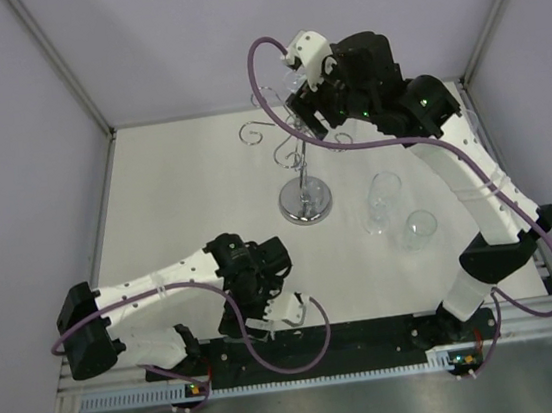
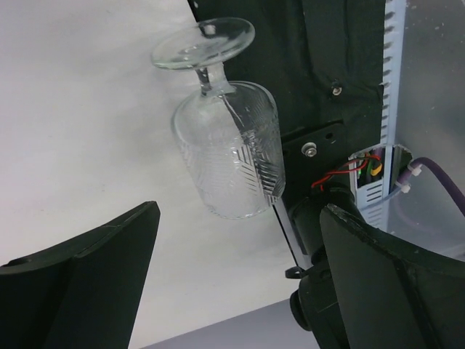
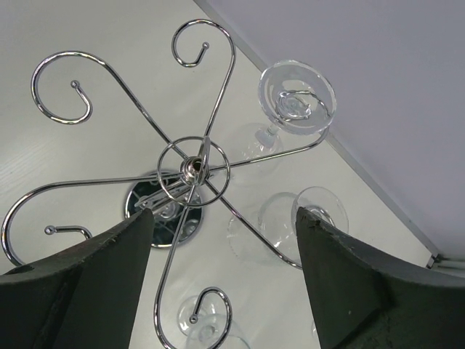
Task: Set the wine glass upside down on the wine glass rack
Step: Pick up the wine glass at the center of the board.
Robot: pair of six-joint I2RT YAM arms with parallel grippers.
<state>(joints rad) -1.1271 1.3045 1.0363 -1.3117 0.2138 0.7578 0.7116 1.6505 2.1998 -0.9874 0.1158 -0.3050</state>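
Note:
The chrome wine glass rack (image 1: 301,168) stands mid-table on its round mirrored base (image 1: 306,204). In the right wrist view I look down on its hub (image 3: 194,167) and scroll arms. One wine glass (image 3: 296,98) hangs upside down with its foot on a scroll arm. My right gripper (image 1: 310,114) is open and empty just above the rack (image 3: 225,213). My left gripper (image 1: 272,313) is open and empty low at the near edge (image 2: 238,211). A cut-pattern wine glass (image 2: 229,145) stands upside down just beyond its fingers, untouched.
Two more clear glasses (image 1: 384,200) (image 1: 420,229) sit on the table right of the rack. They show below the arms in the right wrist view (image 3: 272,225). The black base plate (image 2: 320,65) borders the cut glass. Grey walls enclose the table.

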